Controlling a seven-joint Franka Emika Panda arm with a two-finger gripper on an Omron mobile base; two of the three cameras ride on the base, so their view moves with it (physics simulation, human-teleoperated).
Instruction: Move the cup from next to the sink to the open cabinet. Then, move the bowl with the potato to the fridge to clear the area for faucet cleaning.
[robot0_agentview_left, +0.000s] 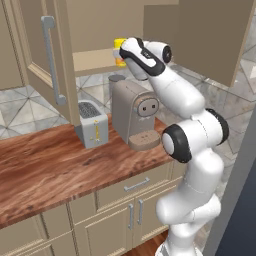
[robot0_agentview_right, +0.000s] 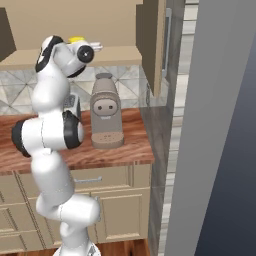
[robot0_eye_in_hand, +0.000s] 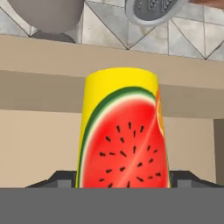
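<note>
The cup is a yellow tumbler with a watermelon picture, and it stands close between the two dark finger tips in the hand view. My gripper is shut on it, one finger on each side. The arm reaches up into the open cabinet, with the cup at the front edge of the tan shelf. From the right the cup peeks out above the hand, just over the shelf. Whether it rests on the shelf I cannot tell. The sink, bowl, potato and faucet are out of view.
A beige coffee machine and a grey toaster stand on the wooden counter below the cabinet. The open cabinet door with its metal bar handle hangs at the left. A tall grey panel, possibly the fridge's side, rises at the right.
</note>
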